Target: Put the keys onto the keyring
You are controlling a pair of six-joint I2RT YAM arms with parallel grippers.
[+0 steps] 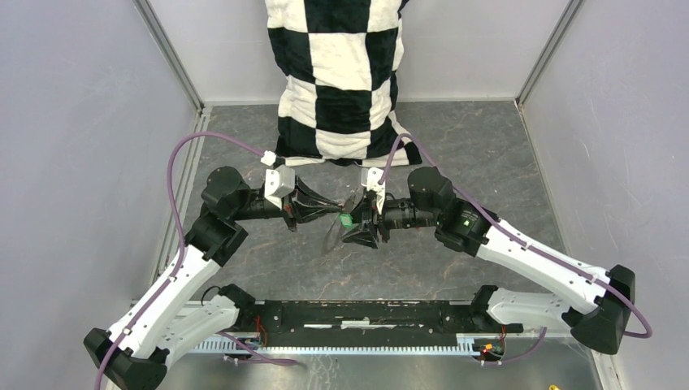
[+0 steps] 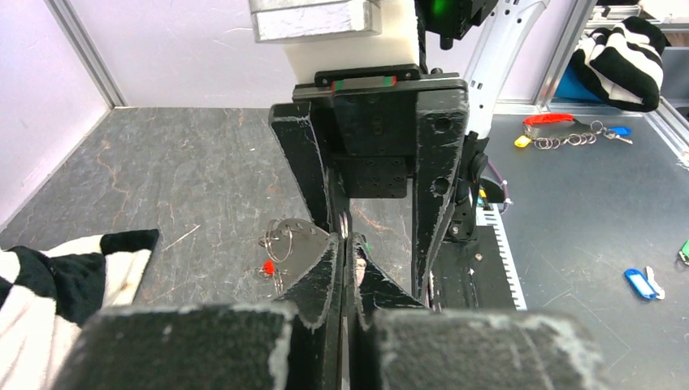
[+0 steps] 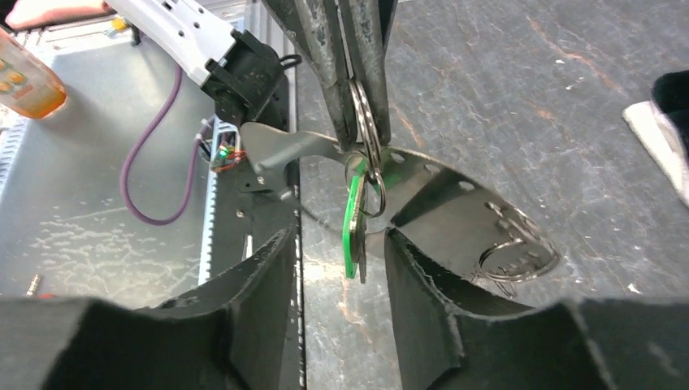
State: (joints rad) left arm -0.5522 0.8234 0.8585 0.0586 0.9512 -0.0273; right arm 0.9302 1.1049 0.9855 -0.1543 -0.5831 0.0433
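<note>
My left gripper [image 1: 327,210] [image 2: 345,244] is shut on a small metal ring [image 3: 368,130] of the keyring, held above the table. The green key [image 3: 353,231] [image 1: 346,219] hangs from that ring. The keyring's large grey loop [image 3: 455,203] [image 1: 333,237] [image 2: 305,244] droops below it in the air, with more small rings [image 3: 512,256] hanging from its holes. The red key [image 2: 268,266] hangs beside those rings [image 2: 280,240]. My right gripper [image 1: 356,226] [image 3: 340,244] is open. The green key hangs between its fingers, close to the right one; I cannot tell if it touches.
A black-and-white checkered cloth [image 1: 341,73] lies at the table's back and shows in the left wrist view [image 2: 57,276]. Beyond the near edge lie a red tag with rings [image 2: 561,122], a blue tag [image 2: 638,280] and an orange object [image 3: 24,77].
</note>
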